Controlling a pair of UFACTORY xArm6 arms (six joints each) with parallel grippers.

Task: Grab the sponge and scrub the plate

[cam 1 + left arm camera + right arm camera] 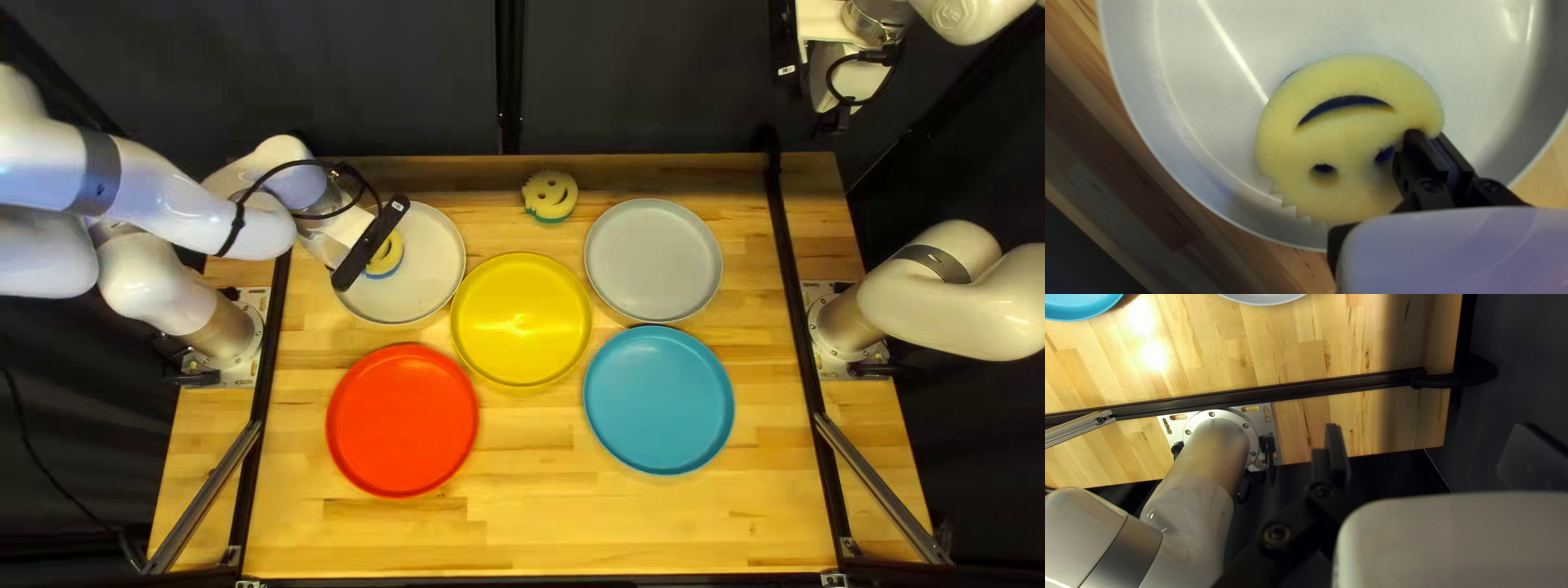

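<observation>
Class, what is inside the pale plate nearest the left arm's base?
A yellow sponge with a blue layer beneath; whatever part of the plate they cover cannot be seen.

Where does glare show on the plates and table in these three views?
Left wrist view: thin bright streak across the round white plate; right wrist view: white glare spots on the light wooden table; top left view: soft sheen on the round yellow plate.

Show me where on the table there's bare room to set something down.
Free: the table along its near edge, and between the red plate and blue plate; also a strip between the grey plate and black rail. Crowded: around the yellow plate, and at the white plate, where my left hand holds the sponge.
</observation>
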